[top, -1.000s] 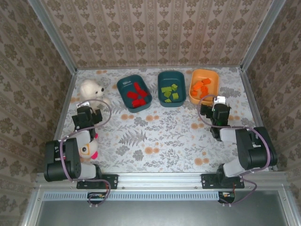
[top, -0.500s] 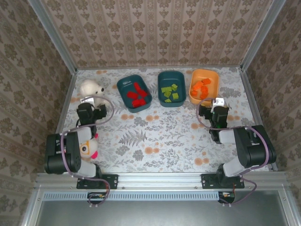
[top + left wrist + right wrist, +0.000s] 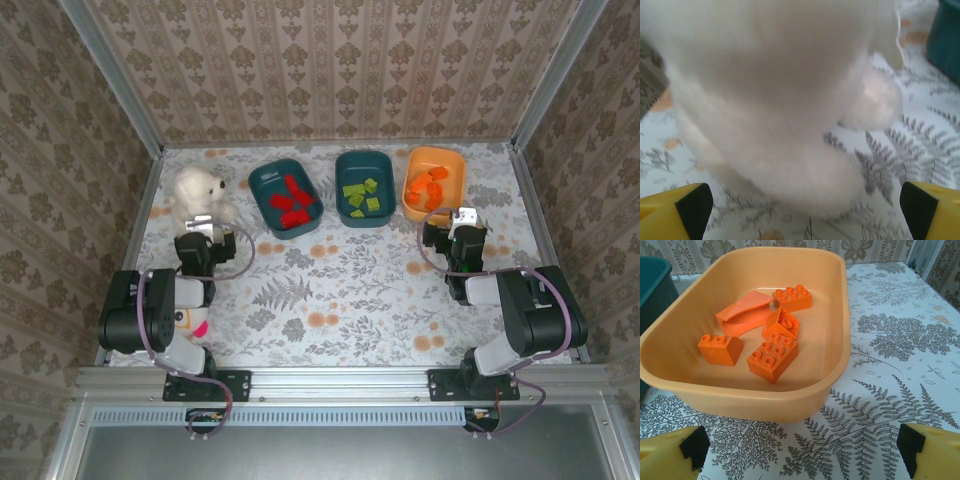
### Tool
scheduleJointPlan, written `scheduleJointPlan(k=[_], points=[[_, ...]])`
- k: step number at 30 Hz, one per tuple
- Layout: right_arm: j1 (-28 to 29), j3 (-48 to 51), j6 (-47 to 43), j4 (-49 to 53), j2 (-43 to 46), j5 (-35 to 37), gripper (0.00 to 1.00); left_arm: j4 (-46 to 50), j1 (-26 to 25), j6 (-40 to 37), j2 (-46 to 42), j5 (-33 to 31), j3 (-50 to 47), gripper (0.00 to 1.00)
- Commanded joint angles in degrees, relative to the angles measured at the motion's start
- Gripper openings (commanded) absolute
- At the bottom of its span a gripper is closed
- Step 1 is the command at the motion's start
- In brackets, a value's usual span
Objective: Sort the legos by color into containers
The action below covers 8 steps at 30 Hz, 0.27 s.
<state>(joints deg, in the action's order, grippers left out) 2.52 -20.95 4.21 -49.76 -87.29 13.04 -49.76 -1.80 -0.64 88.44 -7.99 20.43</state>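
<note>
Right pincer: my right pincer (image 3: 802,452) is spread wide and carries nothing, its pads at the two lower corners of its wrist view.
Left pincer: my left pincer (image 3: 805,215) is likewise spread and empty, its nose close up against the white plush (image 3: 775,100).
Bricks: the orange bricks (image 3: 772,359) lie in the orange bin (image 3: 755,400). The red bricks (image 3: 291,203) lie in the left teal bin (image 3: 270,178), and the green bricks (image 3: 362,195) in the middle teal bin (image 3: 362,165).
Key relation: the orange bin sits straight ahead of my right pincer, just beyond the tips, with its long axis running away from me. My right arm is far the nearer to it.
Loose bricks: I find none on the table (image 3: 350,280), so I judge the sorting done, or nearly so.
Views: overhead gives me the three bins in a row and both arms. The right wrist adds studs and a curved orange piece that are mere blots from above. The left wrist gives blurred fur and a teal corner.
</note>
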Motion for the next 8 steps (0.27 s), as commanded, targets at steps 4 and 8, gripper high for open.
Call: scheduleJointPlan(k=[4, 8], points=[[0.29, -1.59, -0.87, -1.27, -0.69, 0.59, 1.00, -1.90, 0.32, 0.40, -0.30, -0.89, 1.38, 1.00], [0.20, -1.22, -0.87, -1.83, -0.56, 0.51, 1.00, -1.49, 0.02, -0.10, -0.38, -1.37, 1.55, 1.00]])
